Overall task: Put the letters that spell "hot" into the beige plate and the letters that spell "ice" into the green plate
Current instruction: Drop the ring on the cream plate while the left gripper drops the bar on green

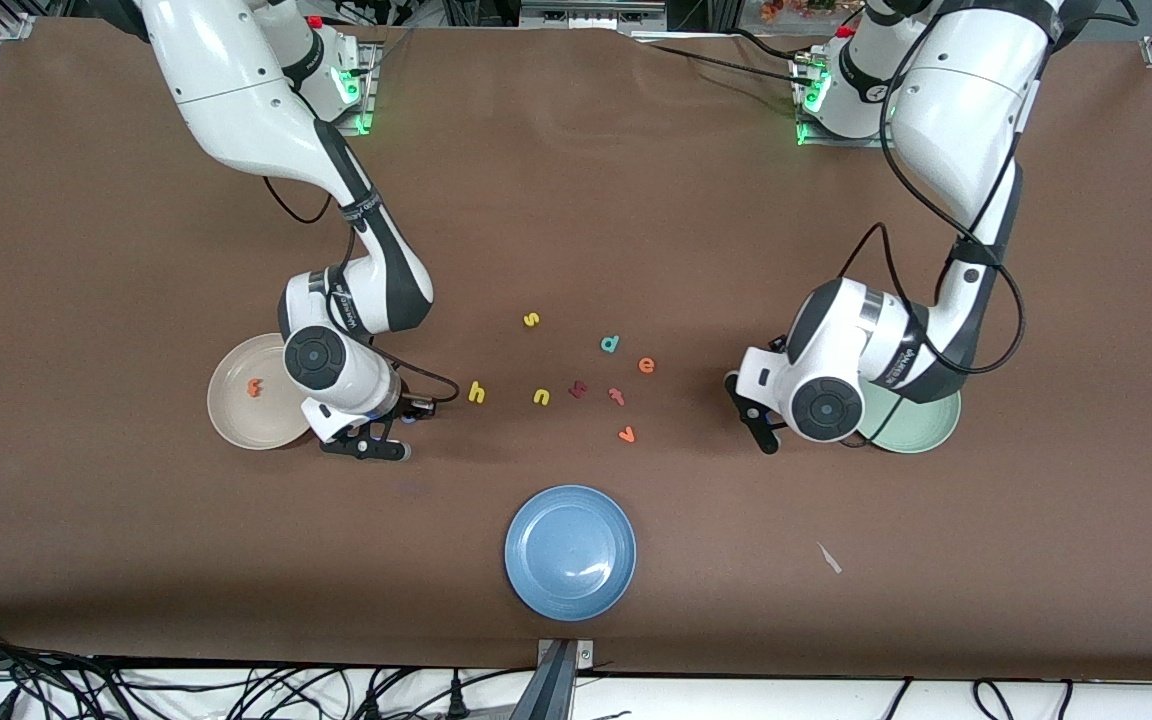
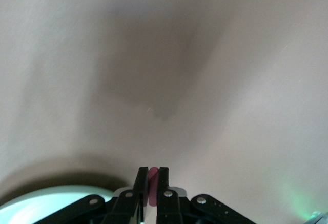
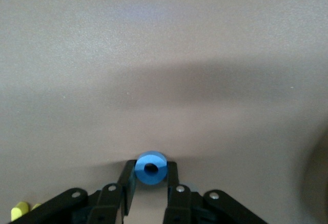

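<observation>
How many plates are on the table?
3: round beige plate at the right arm's end; pale green plate at the left arm's end, partly hidden; blue plate nearest the camera.

You see the brown table (image 1: 576, 200) from high across it; your wrist cameras look close past their fingers at it.

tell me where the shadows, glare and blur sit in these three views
Front view: sharp, with a glare patch on the blue plate. Left wrist view: hazy tabletop under a broad dark shadow, the green plate rim soft. Right wrist view: a shadow band across the table, the blue "o" crisp between the right gripper fingers.
</observation>
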Available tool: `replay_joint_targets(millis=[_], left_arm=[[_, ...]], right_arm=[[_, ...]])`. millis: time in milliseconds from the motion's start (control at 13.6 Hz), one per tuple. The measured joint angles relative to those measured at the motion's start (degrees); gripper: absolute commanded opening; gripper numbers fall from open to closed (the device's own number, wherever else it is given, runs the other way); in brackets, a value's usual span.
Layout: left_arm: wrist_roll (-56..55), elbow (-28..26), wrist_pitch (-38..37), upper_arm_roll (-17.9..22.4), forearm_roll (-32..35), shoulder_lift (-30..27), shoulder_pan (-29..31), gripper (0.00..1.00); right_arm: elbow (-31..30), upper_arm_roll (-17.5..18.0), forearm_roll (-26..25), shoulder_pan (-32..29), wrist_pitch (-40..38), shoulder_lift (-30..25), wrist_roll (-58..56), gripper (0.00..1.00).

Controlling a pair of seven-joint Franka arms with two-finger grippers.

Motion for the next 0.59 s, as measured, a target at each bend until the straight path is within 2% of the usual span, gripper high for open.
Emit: replay_joint_targets(millis=[442, 589], left_arm=[[9.7, -1.0, -0.1, 0.2, 0.7, 0.0, 8.0, 0.00], [10.6, -2.2, 0.7, 0.2, 1.3, 0.0, 9.2, 0.00]], right_arm=[[3.8, -0.2, 0.0, 0.0, -4.1, 0.0, -0.1, 0.26], [4.0, -1.4, -0.2, -0.2, -5.0, 0.0, -3.4, 0.24]])
